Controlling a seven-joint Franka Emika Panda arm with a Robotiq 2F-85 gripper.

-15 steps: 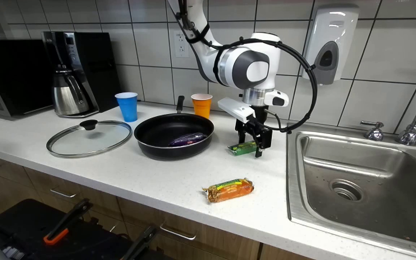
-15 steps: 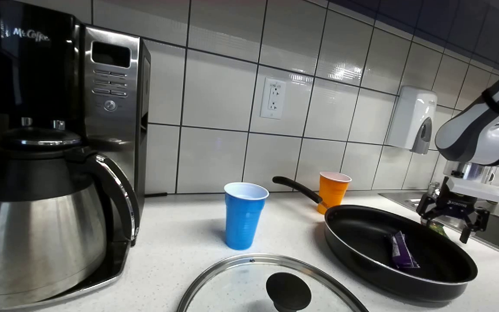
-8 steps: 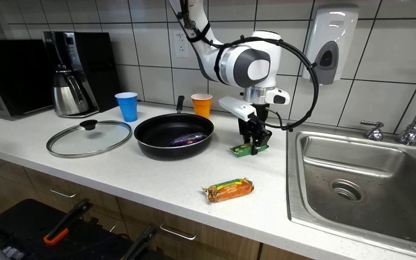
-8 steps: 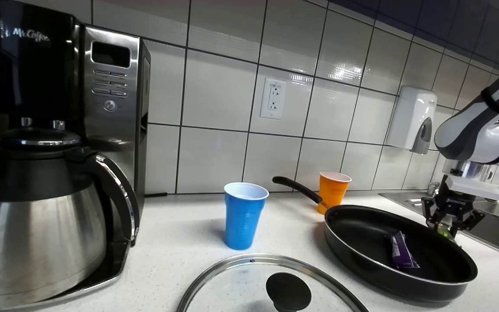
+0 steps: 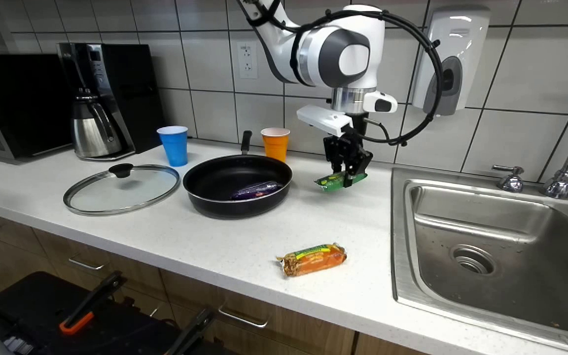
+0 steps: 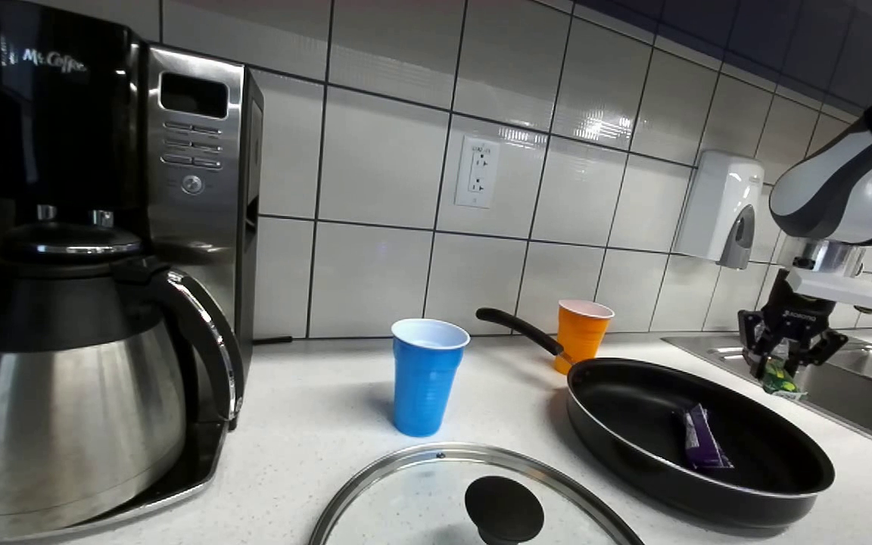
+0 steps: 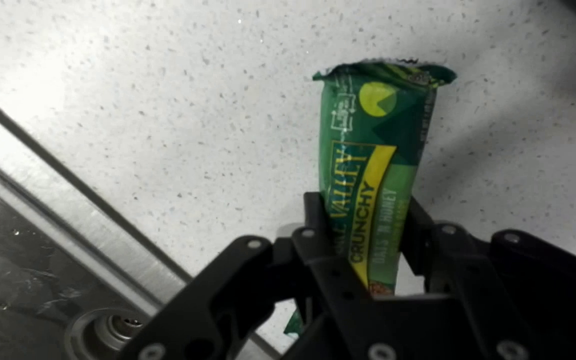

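Has the green packet (image 7: 368, 125) pinched across its narrow width in the gripper (image 7: 366, 220), above the counter (image 5: 205, 241). Points it lengthwise roughly towards the black pan (image 5: 230, 210), away from the sink (image 5: 403, 256). Hides the packet's rear part in the wrist view, bar a green scrap, likely its corner. Shows only a stub of the green packet (image 6: 780, 381) in an exterior view, too small to read.

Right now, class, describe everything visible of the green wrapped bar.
The green wrapped bar is long, narrow, shiny and plastic-looking, with a flared, crimped end and a yellow band reading CRUNCHY. No tear shows. The gripper clamps its long sides, partly hiding it, and holds it about level above the counter, between pan and sink.
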